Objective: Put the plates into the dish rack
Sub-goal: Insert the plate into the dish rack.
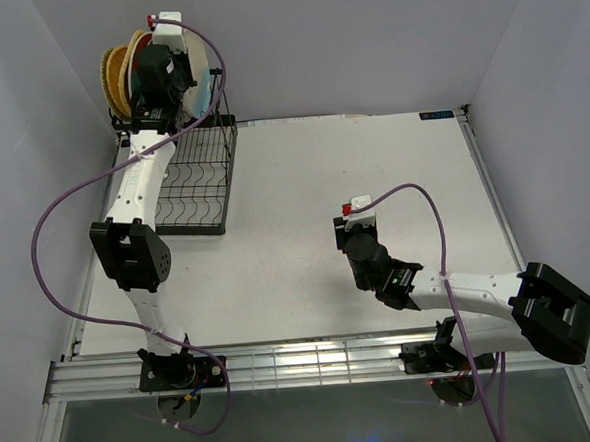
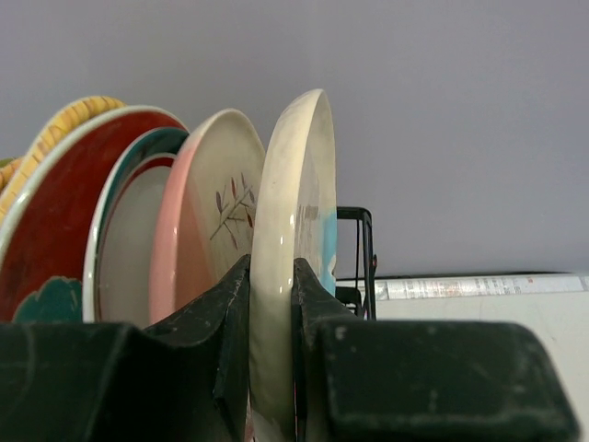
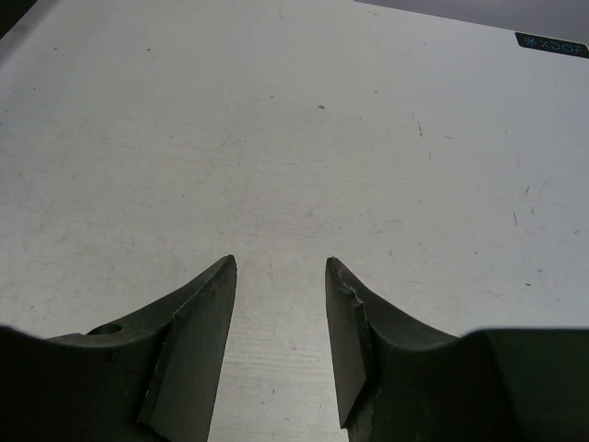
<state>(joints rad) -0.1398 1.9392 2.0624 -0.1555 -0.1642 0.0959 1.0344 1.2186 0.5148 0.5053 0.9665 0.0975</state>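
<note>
Well, the cream plate (image 2: 290, 230) with a teal patch on its face stands on edge at the near end of the row in the left wrist view. The left gripper (image 2: 271, 276) has it pinched low on the rim. The two dark fingers (image 2: 225, 313) are drawn in close, one against each face, with only the thickness of the plate between them.

Next to it, leaning the same way, is the pink-and-white plate (image 2: 216, 212) with a small leaf sprig painted on it. Beyond that come the white plate with green rim rings (image 2: 124, 249), the red plate (image 2: 55, 230) and the ribbed edge of a yellow woven plate (image 2: 78, 110). All of them are upright and packed close. A black wire of the dish rack (image 2: 365, 249) rises just behind the held plate.

From above, the dish rack (image 1: 198, 187) sits at the far left corner of the table (image 1: 372, 176), by the wall. The plates are bunched in its rear part under the left wrist, and the wavy slot wires of its lower tray run toward the arms.

Well apart from it, over the middle right of the table, the right gripper (image 3: 281, 276) hangs with its jaws parted about halfway. There is nothing between them, only bare white tabletop below.
</note>
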